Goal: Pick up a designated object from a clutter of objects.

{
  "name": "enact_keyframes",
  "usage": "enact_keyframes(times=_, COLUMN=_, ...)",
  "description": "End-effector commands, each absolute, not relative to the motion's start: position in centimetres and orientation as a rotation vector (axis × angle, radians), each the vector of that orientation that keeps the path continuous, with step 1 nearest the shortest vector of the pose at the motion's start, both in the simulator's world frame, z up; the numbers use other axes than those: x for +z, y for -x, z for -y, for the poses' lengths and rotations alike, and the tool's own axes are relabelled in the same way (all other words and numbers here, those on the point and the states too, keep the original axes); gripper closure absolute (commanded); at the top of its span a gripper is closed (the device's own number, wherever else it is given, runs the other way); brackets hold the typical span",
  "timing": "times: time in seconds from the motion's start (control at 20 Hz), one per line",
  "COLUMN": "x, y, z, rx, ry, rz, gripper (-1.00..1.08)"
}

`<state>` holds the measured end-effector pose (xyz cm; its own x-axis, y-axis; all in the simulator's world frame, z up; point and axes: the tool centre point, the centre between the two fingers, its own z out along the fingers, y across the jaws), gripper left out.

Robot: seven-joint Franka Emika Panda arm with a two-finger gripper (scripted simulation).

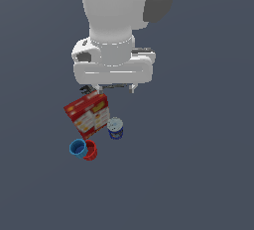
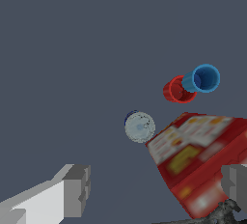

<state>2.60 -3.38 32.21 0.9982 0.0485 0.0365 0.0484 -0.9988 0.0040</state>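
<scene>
The gripper (image 2: 154, 189) is hanging wide open and empty above the clutter, well apart from the blue cup (image 1: 78, 148). That cup is sitting at the exterior view's left end of the pile, touching the red cup (image 1: 91, 150) (the blue one is a bit larger). A descent here risks clipping the red box (image 1: 87, 114), which is lying nearer the fingers (image 2: 76, 190), or pinching both cups together. The cups look smooth and thin-walled; the can (image 1: 115, 128) is a round cylinder, the box flat-faced and printed.
</scene>
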Motion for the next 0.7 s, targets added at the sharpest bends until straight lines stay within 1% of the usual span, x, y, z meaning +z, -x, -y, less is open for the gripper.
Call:
enact_keyframes(times=0.0, x=31.4, y=-3.6, z=4.3, rx=0.053, ry=-3.137, rz=-0.102, gripper=-0.92)
enact_keyframes(times=0.25, x=29.0, y=-6.2, z=6.8, rx=0.043, ry=-3.136, rz=-0.172, gripper=-0.92)
enact_keyframes(times=0.65, x=23.7, y=-10.3, z=11.9, rx=0.024, ry=-3.128, rz=-0.306, gripper=-0.92)
